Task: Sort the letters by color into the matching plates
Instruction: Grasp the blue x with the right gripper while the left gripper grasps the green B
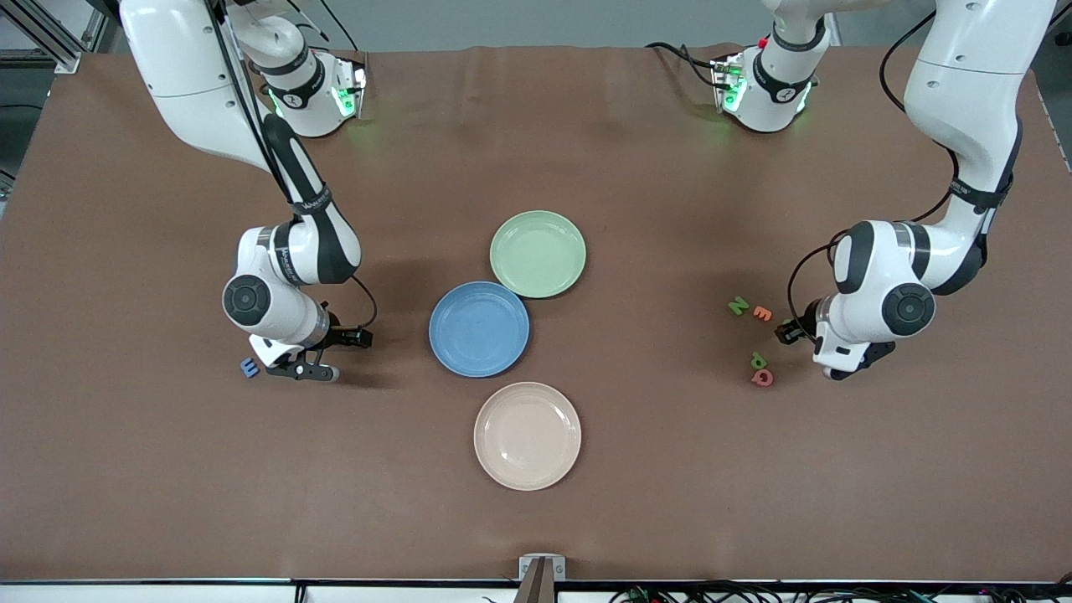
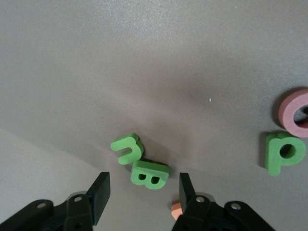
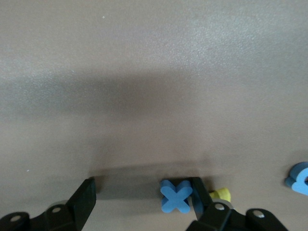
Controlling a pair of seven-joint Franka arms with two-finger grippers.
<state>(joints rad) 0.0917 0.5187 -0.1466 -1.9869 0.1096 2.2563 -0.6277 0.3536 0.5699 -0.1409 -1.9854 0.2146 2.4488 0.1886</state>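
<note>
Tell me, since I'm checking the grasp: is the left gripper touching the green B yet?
Apart. The left wrist view shows the green B lying between the open fingers of the left gripper, with bare table visible on both sides of it.

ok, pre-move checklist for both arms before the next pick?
1. Left end effector open around a target: ok, its fingers flank the small green foam letter B.
2. Neighbours out of the left grasp: not ok, the green foam letter n touches the B and an orange foam letter sits at one finger.
3. Right end effector centred on the blue foam letter X: not ok, the X lies against one finger.
4. Round pale green plate free: ok.
5. Round medium blue plate free: ok.
</note>
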